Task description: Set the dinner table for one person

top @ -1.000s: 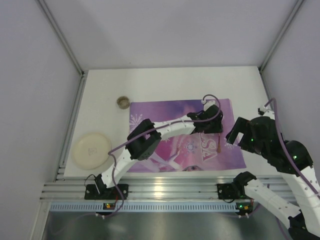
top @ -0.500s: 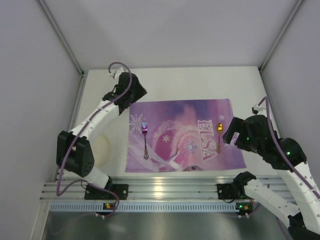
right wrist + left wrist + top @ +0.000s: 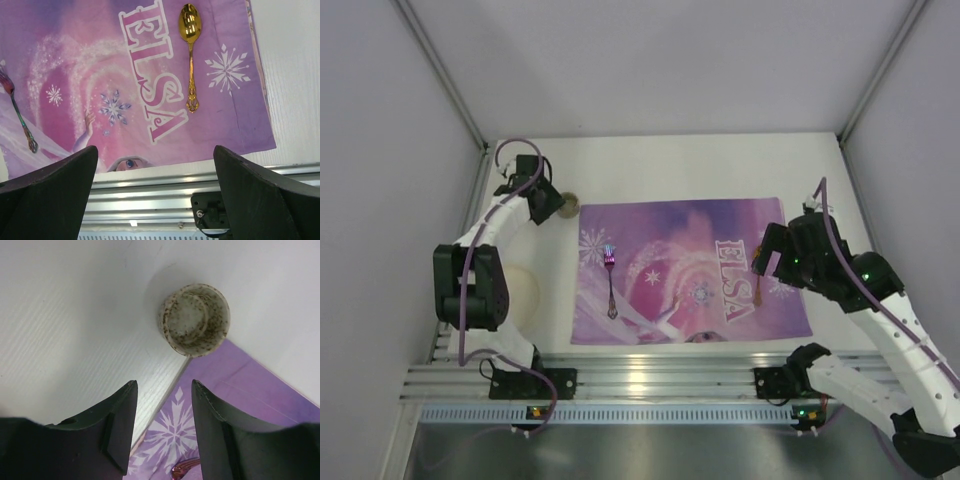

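Two robot arms sit at the near edge of the dinner table (image 3: 700, 165), a big flat white top. Their bases are bolted by a metal rail (image 3: 650, 375).

Just past the rail, a purple placemat (image 3: 670, 255) lies flat on the white top. It has snowflakes and the word ELSA on it.

One shiny fork (image 3: 610, 283) lies on the left part of the mat. Its handle points to the near side and its prongs point away.

A gold spoon (image 3: 190, 55) lies on the right part of the mat, just beside the letters. Its round end is on the far side. From above you can hardly see it, because the right arm is in the way.

The right gripper (image 3: 155, 155) hangs over the right side of the mat, above the spoon. Its two fingers are spread wide apart and hold nothing.

Left of the mat, a pale round plate (image 3: 523, 290) rests on the white top. The left arm hides part of it.

Farther back, a small speckled cup (image 3: 194, 319) stands upright on the white top, just beside the far left corner of the mat. I cannot tell if it touches the mat.

The left gripper (image 3: 163, 390) is near the cup, on its left side. Its two dark fingers are apart with nothing between them. The cup sits out in front of the tips, not touching them.
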